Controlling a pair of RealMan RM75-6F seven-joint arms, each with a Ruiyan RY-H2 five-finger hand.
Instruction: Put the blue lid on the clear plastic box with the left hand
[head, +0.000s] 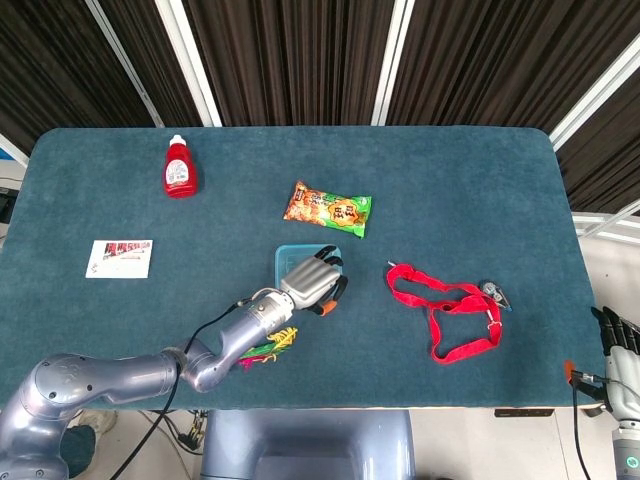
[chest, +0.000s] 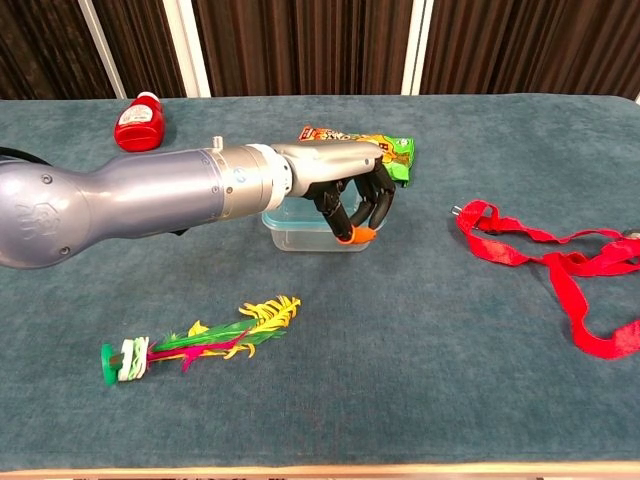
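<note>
No legible text anywhere.

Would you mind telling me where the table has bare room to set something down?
The far right corner, beyond the red strap, is bare. So is the stretch between the ketchup bottle and the snack bag, and the near left between the card and the feather toy. The middle is crowded: the left hand sits over the box.

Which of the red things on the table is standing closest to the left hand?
The red strap, lying in loops just right of the left hand. The red sauce bottle lies at the far left corner, much farther away.
</note>
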